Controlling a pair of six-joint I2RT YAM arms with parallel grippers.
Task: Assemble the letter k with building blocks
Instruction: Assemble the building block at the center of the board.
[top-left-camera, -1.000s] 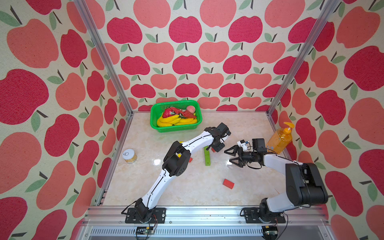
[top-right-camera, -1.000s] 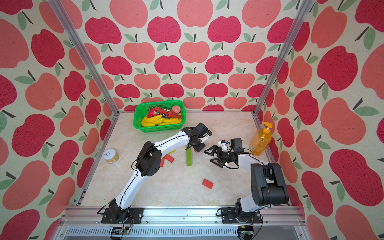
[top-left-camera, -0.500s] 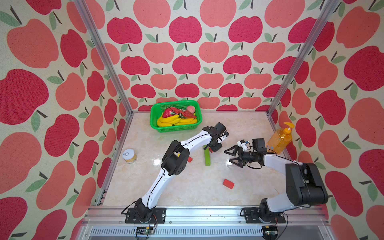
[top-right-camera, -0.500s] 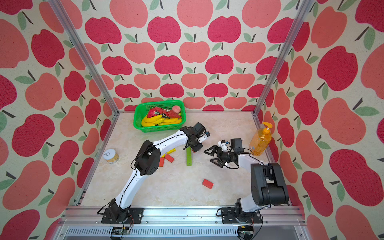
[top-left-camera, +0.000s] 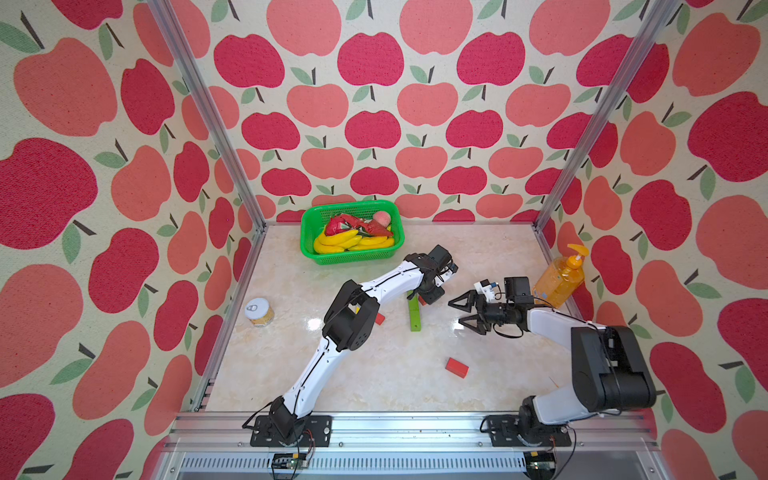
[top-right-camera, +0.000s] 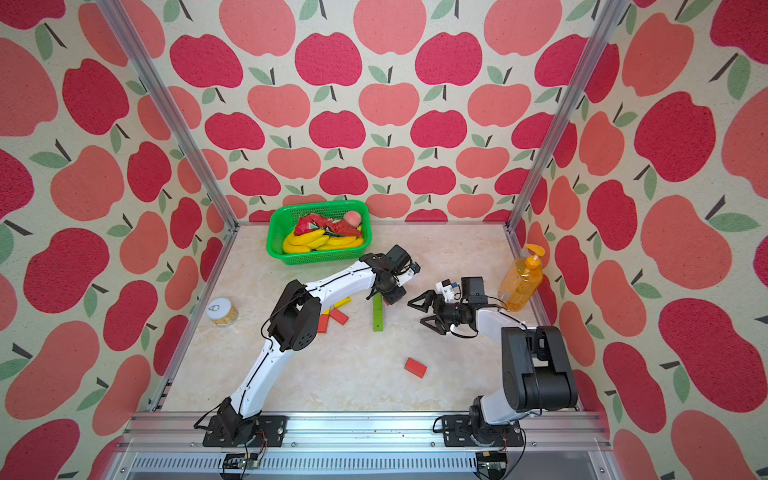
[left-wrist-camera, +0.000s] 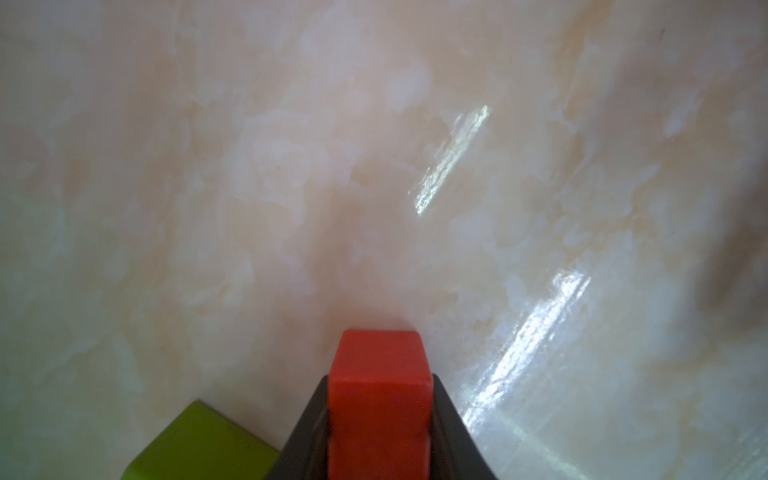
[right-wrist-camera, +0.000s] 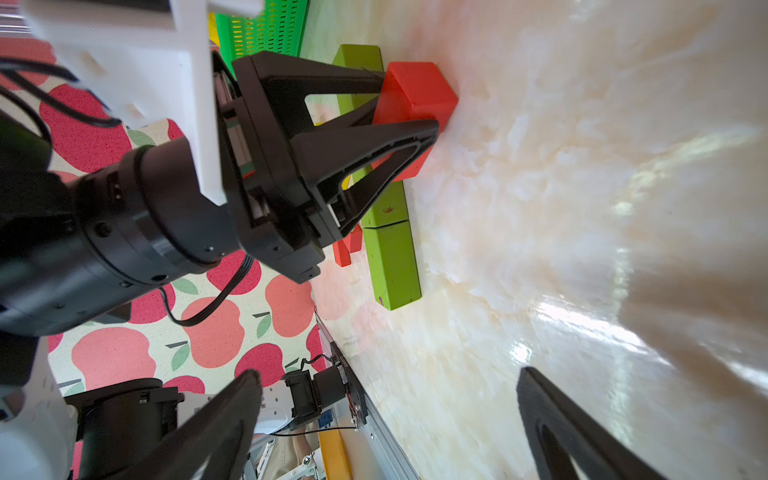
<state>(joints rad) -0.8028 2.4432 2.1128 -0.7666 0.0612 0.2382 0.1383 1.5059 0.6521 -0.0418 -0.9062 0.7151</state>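
A small matte red rectangular brick (left-wrist-camera: 378, 390) is gripped tight in the black left hand (right-wrist-camera: 409, 106), low against the glossy marble-patterned counter (top-left-camera: 374, 390). It sits just beside the far end of a straight row of green bricks (top-left-camera: 414, 313) laid end to end mid-counter. A second red brick (top-left-camera: 456, 368) lies alone nearer the front edge. More red and yellow bricks (top-right-camera: 338, 316) lie partly hidden under the left arm's elbow. The right hand (top-left-camera: 456, 314) hovers near the green row, spread wide and empty. At the back, a green plastic mesh basket (top-left-camera: 307, 239) holds yellow toy bananas (top-left-camera: 336, 243), a crumpled red item (top-left-camera: 345, 224) and a peach-coloured ball (top-left-camera: 381, 217). An orange pump bottle (top-left-camera: 559, 280) stands by the right wall and a small lidded tin (top-left-camera: 258, 309) by the left. Their labels are too small to read.
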